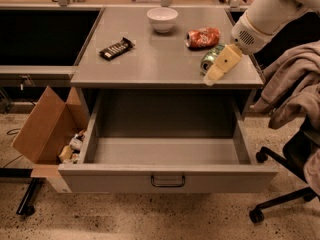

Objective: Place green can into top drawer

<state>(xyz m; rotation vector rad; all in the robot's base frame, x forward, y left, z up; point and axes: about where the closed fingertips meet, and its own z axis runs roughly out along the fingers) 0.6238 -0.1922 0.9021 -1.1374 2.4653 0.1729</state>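
The green can (209, 57) lies on its side on the grey desk top (150, 64), near the right front edge. My gripper (219, 68) is low over the desk, still above the can and partly covering it. The top drawer (167, 178) below is pulled wide open, and the part of its inside that shows is bare. Its small dark handle (168, 181) sits at the middle of the front panel.
A dented orange-red can (203, 37) lies just behind the green can. A white bowl (162, 18) and a dark snack bar (116, 48) are also on the desk. An open cardboard box (47, 126) stands at the left. A cloth-draped office chair (295, 94) stands at the right.
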